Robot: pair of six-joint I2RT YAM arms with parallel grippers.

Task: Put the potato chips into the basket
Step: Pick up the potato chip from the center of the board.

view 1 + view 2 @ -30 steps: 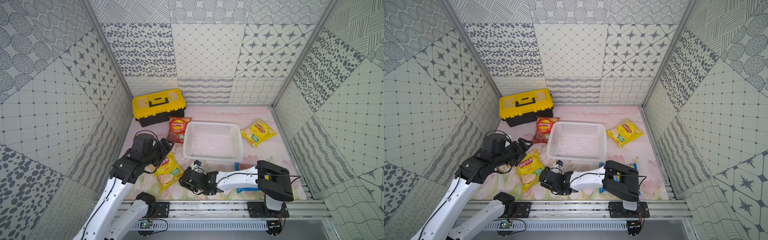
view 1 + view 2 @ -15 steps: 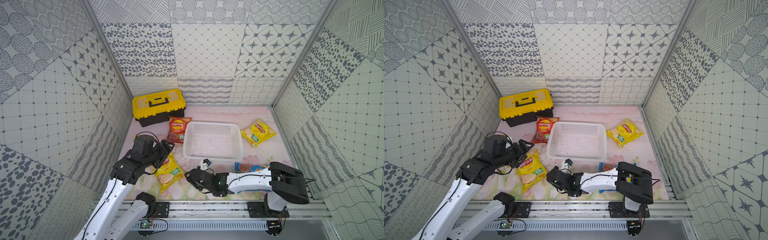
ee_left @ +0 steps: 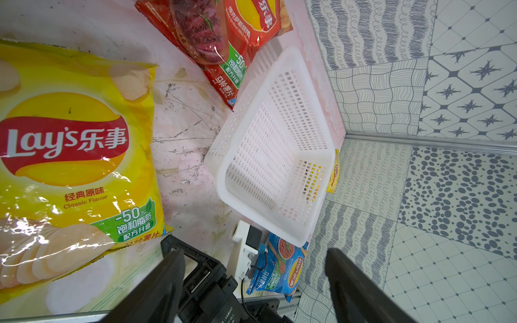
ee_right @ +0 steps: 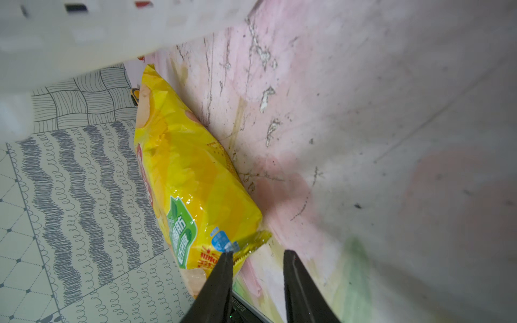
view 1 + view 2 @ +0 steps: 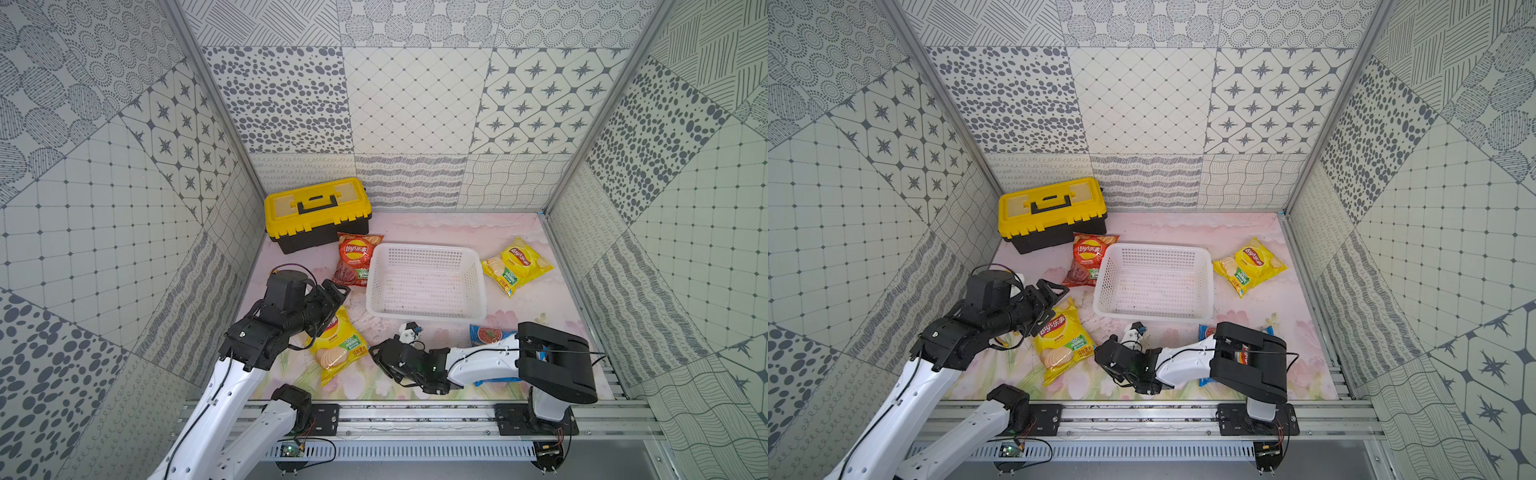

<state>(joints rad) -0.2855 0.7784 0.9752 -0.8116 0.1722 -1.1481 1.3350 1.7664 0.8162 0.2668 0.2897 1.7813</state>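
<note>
Your counter (image 5: pixel 436 232) carries the toolbox (image 5: pixel 318 212) at the back left and the basket (image 5: pixel 428 314) in the middle. All four chip bags lie outside it:

- The red-orange bag (image 5: pixel 355 259) sits against its left side.
- The far yellow bag (image 5: pixel 517 264) lies to its right.
- The near yellow bag (image 5: pixel 338 351) lies front left.
- The blue bag (image 5: pixel 488 334) is partly under your right arm.

Your left claw (image 3: pixel 256 256) gapes wide and holds nothing. Your right claw (image 4: pixel 258 256) is partly open and empty, at the near yellow bag's corner.

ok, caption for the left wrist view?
Left tool open; yellow bag, red bag and blue bag lie outside the empty basket.
</note>
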